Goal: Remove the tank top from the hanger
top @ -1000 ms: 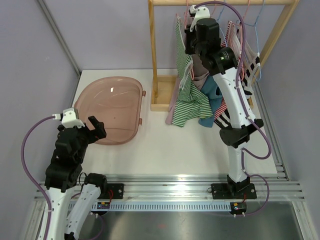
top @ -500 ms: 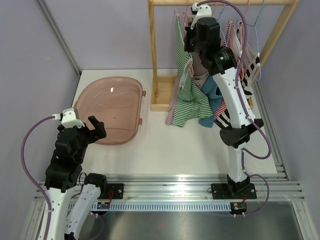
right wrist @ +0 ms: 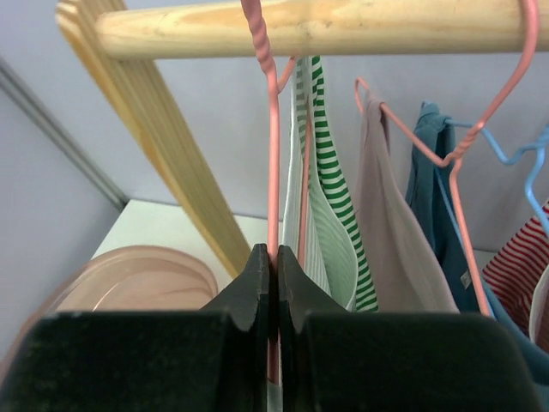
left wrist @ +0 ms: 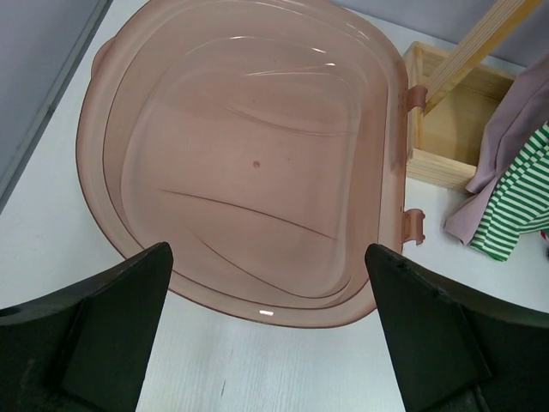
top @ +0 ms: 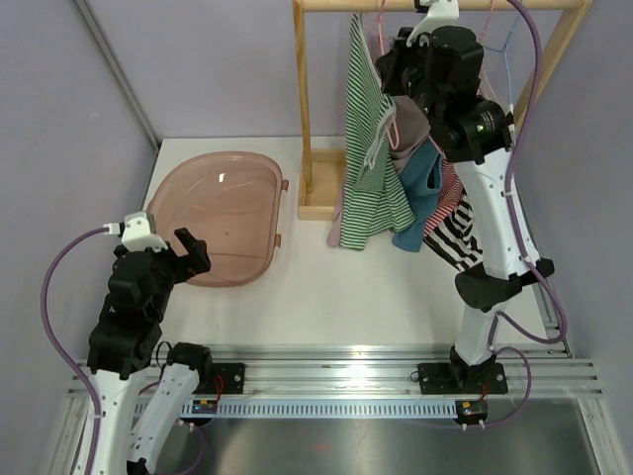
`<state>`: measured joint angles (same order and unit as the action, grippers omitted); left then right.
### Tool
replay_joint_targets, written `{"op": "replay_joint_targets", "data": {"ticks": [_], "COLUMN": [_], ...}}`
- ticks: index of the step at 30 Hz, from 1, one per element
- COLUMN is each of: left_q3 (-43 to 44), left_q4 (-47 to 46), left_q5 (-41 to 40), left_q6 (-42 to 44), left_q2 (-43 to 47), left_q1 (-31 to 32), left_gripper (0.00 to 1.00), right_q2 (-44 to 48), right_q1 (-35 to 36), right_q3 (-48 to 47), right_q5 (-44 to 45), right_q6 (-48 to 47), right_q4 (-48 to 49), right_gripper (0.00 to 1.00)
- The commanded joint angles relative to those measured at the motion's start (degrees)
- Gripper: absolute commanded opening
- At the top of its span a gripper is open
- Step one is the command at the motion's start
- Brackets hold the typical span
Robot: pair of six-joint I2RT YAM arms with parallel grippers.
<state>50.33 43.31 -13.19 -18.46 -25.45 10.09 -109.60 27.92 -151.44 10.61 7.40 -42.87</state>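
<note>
- The right gripper is squeezing the hanger wire, jaws tight, beside the tank top.
- The left gripper is hovering wide open, empty, over the tub.

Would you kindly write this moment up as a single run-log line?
right gripper: shut on pink hanger | striped tank top: on hanger | left gripper: open, facing pink tub

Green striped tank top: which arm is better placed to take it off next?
Right. The right claw is shut on the pink hanger under the wooden rail, beside the tank top; the left claw hangs open by the pink tub.
</note>
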Motion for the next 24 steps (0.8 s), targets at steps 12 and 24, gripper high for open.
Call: {"op": "replay_joint_targets", "data": {"ticks": [12, 24], "left_q3": [29.01, 49.16], "left_q4": [-7.44, -7.8], "left_q5": [21.95, -6.1], "left_q6": [-5.52, 1.57], "left_q2": [-18.99, -37.82], "left_q1": [0.55, 39.89], "left_gripper": [0.99, 0.99], "right_q2": [32.24, 53.87], "right_q1": [0.38, 0.38], "right_q3": [29.61, 50.88], "right_q5": [-18.59, -31.09], "right_q6": [7.45, 12.2], "right_q4": [-5.46, -5.9], "right_gripper": [0.0, 0.0]}}
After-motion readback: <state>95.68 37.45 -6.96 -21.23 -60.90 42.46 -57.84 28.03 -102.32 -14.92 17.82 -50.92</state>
